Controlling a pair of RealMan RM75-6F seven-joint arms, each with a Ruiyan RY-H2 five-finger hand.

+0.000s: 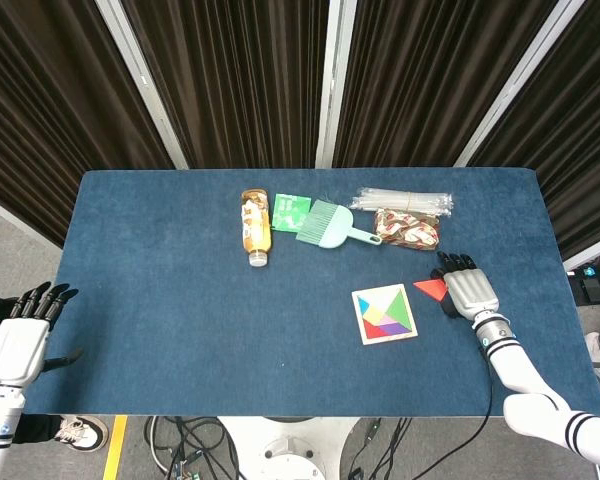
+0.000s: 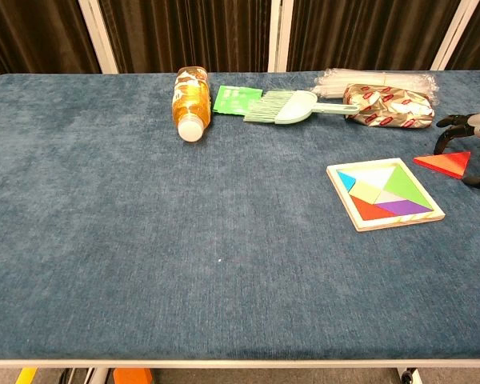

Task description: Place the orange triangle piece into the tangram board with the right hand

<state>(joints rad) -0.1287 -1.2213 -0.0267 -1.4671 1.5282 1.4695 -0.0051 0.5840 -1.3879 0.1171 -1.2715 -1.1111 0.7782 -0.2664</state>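
Robot hand on the right [image 1: 467,293] hangs palm-down over the orange triangle piece [image 2: 446,162], its dark fingers [image 2: 452,132] curled downward around the piece but apart; I cannot tell that they have closed on it, and the triangle looks flat on the blue surface [image 1: 180,280], so I read the robot hand as empty and part open. The triangle lies just beside the tangram board [image 1: 385,313], off the board's edge nearest the right arm and a little toward the curtain side. The step in hand, as I judge it, is the reach and grasp. The next move calls for bringing thumb and fingers together on the thin piece's edges, lifting it, then carrying it the short way to the board's free slot. The right forearm runs from the near edge of the surface up toward the triangle. The left robot hand [image 1: 22,338] hangs off the surface, well apart from the board, fingers spread and holding nothing.
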